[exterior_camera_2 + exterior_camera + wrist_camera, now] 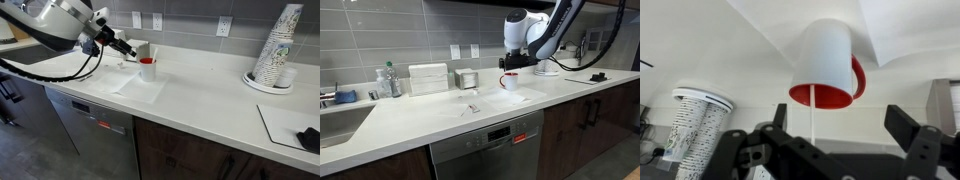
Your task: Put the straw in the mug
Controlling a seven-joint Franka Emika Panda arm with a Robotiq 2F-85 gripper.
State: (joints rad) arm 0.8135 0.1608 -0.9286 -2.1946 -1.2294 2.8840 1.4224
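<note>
The small white mug (509,81) with red handle and red inside stands on the white counter; it shows in both exterior views (148,70). In the wrist view, which is upside down, the mug (825,55) fills the upper middle. A thin white straw (810,112) runs from the mug's red opening towards my gripper. My gripper (840,120) is just above the mug (510,63) (126,47). Its fingers are wide apart and the straw touches neither.
A stack of paper cups (279,45) stands on a plate further along the counter. A metallic canister (468,78), a white box (428,78) and a bottle (392,80) line the wall. A sink (340,122) lies at one end. A small object (473,107) lies near the front edge.
</note>
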